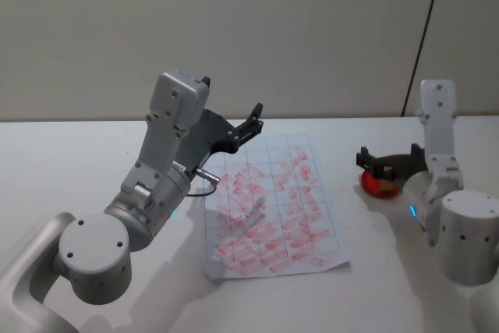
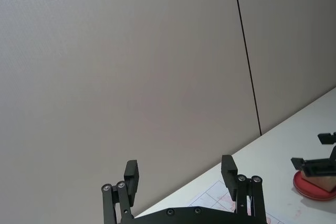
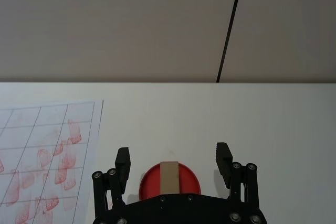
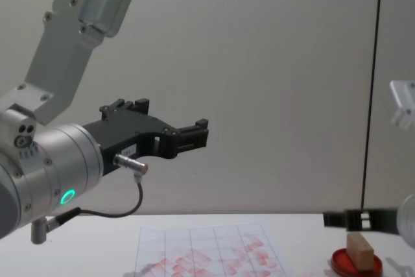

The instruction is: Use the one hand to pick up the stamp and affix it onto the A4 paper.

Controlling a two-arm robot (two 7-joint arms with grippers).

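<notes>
The small light-tan wooden stamp block (image 3: 169, 177) is seen standing on the flat round red ink-pad dish (image 3: 151, 181), on the white tabletop (image 1: 70, 161) to the right of the sheet. It has been let go: no finger is touching it.

The right pincer (image 3: 173, 160) is low over the dish with its jaws spread, one black finger on either side of the block and clear of it. In the chest view the same right pincer (image 4: 355, 219) is shown just above the top of the stamp (image 4: 360, 252). The grasp is therefore judged to be already over, the block let go and the opened hand moving away.

The white A4 paper with its faint grid (image 1: 273, 208) lies flat near the middle of the tabletop and is already covered in many red-pink rectangular marks; a few squares along its far edge look less crowded.

The left pincer (image 1: 251, 124) is held raised above the near-left part of the sheet, its jaws parted and nothing between them, pointed towards the wall.

What is left, as far as can be judged: only drawing the right pincer back.
</notes>
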